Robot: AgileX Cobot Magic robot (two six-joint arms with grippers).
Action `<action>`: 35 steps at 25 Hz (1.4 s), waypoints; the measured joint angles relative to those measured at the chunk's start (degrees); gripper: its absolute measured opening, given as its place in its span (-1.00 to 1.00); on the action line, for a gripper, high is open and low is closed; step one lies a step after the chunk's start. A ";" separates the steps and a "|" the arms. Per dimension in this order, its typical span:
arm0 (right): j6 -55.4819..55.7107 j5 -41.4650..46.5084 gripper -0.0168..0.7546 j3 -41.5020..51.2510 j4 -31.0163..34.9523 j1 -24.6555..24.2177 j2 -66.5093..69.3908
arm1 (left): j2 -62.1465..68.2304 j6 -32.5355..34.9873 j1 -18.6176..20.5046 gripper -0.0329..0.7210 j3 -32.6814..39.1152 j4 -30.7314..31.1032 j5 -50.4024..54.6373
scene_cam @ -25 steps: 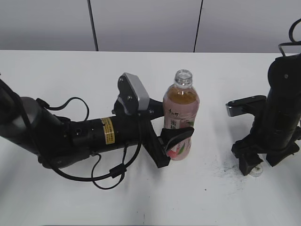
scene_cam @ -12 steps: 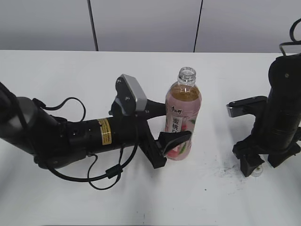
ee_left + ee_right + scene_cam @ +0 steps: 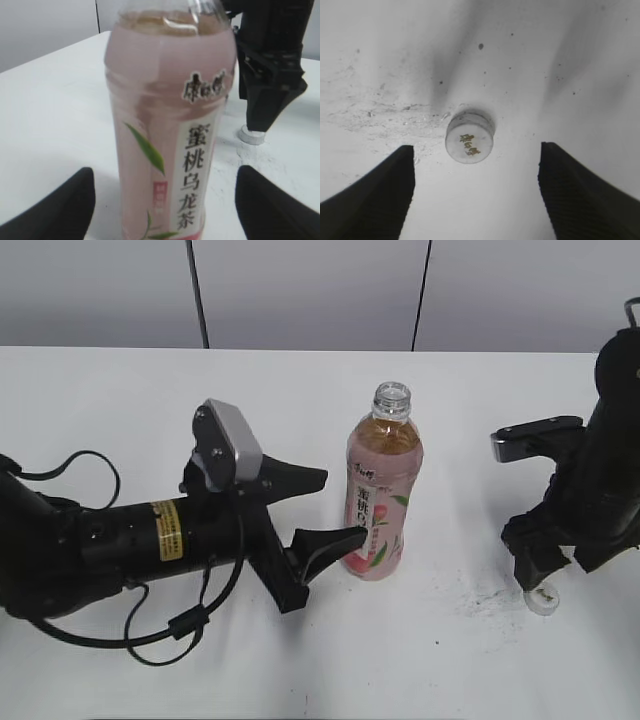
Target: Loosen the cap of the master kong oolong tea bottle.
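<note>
A white counter (image 3: 120,390) fills the scene. Near its centre stands the master kong oolong tea bottle (image 3: 382,495), upright, clear plastic with amber tea and a pink peach label. Its threaded neck is bare: the cap (image 3: 543,600) is off and lies flat on the counter well away at about four o'clock from the bottle, a small pale disc with a faint mark on top.

The left pincer (image 3: 318,508) reaches in from nine o'clock. A second ago its jaws hugged the lower body of the bottle; now they are spread and drawn back, with the nearer black fingertip only just beside the label and nothing grasped. The bottle stands on its own, a little straighter than before.

The right pincer (image 3: 475,192) hangs directly above the cap, jaws released wide, one on each side with clear counter between them and the cap. It has lifted slightly since a second ago.

Both arms letting go suggests the job is past loosening: the cap is fully removed and set down, and the arms appear to be retreating.
</note>
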 joint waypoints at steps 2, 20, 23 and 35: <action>0.00 0.40 0.54 0.00 0.11 0.00 -1.28 | -1.17 0.00 0.00 0.46 2.03 0.11 -0.05; 0.38 5.06 0.54 0.04 0.41 0.00 -17.02 | -37.57 -5.37 2.86 0.39 11.79 -28.92 46.81; 0.38 6.81 0.54 0.83 0.46 0.00 -19.60 | -43.82 -5.37 9.17 0.38 10.01 -34.57 61.05; 0.87 9.83 0.54 16.34 0.46 0.00 -42.14 | -80.74 -5.37 17.13 0.38 8.01 -36.81 100.67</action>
